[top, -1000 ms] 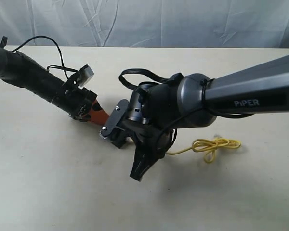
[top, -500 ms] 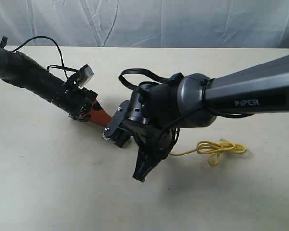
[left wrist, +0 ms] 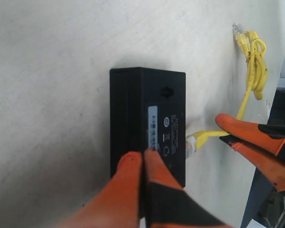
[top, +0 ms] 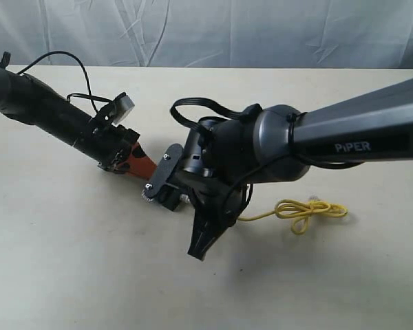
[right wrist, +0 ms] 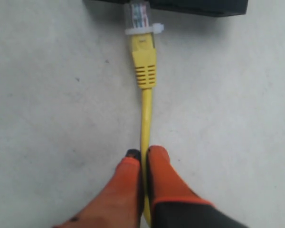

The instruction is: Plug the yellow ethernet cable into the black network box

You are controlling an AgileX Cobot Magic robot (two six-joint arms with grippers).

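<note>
The black network box (left wrist: pixel 147 114) lies flat on the table with its pale label strip facing up. My left gripper (left wrist: pixel 143 159) is shut, its orange fingertips pressed together on the box's top face. My right gripper (right wrist: pixel 143 153) is shut on the yellow ethernet cable (right wrist: pixel 146 107) a short way behind the plug. The clear plug (right wrist: pixel 140 16) meets the box's side (right wrist: pixel 199 5), and most of the plug still shows outside it. The cable's bundled loop (top: pixel 310 209) lies on the table to the right. In the exterior view the right arm's wrist (top: pixel 227 155) hides part of the box.
Both arms meet near the table's middle. The left arm (top: pixel 48 110) comes in from the upper left. The right arm (top: pixel 358 134) comes in from the right. A wrinkled pale curtain (top: pixel 206 31) hangs behind the table. The cable's other plug (left wrist: pixel 238 32) lies loose beside the loop.
The cable loop slid a little to the right, then back to the left. The right wrist shifted with it. The left arm has stayed still.
</note>
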